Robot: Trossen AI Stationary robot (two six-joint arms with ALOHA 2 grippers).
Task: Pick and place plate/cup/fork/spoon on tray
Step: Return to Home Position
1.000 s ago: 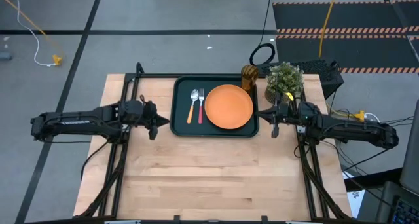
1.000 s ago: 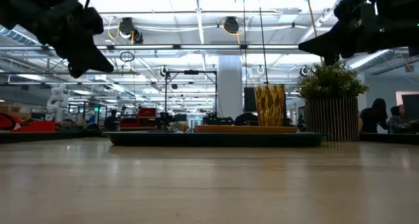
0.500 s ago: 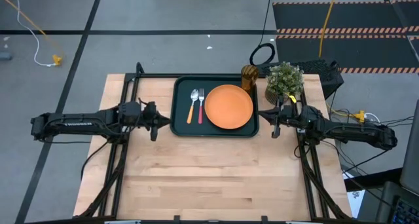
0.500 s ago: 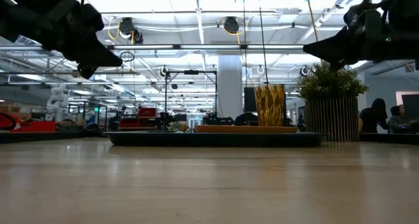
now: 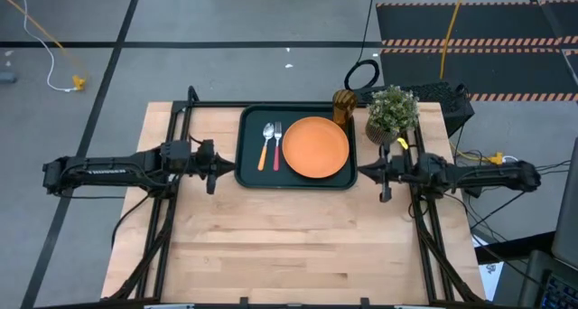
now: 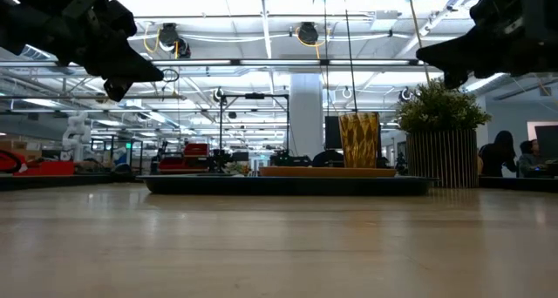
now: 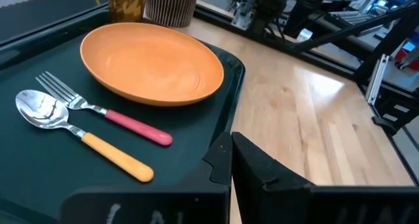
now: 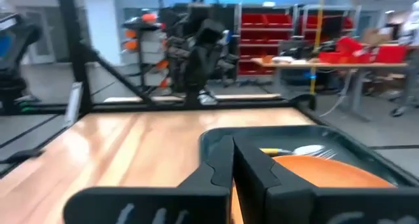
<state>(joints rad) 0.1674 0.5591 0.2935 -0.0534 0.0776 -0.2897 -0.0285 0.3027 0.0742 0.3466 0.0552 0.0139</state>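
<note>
Where plate (image 5: 315, 147) lies, tray (image 5: 250, 171) holds fork (image 5: 277, 147), spoon (image 5: 265, 145)

A pale wooden bench (image 6: 279, 246) is seen at surface level; a dark tray (image 6: 288, 186) is viewed edge-on across its far part; the thin edge of an orange plate (image 6: 327, 171) is shown just above the tray's rim; an amber cup (image 6: 359, 140) is seen upright above the plate's edge; a potted plant (image 6: 442, 145) is placed just right of the cup. The left claw (image 6: 148, 71) is held high at the upper left, the right claw (image 6: 432, 56) at the upper right, both well clear of the bench; people (image 6: 504, 154) are glimpsed beyond the plant.
</note>
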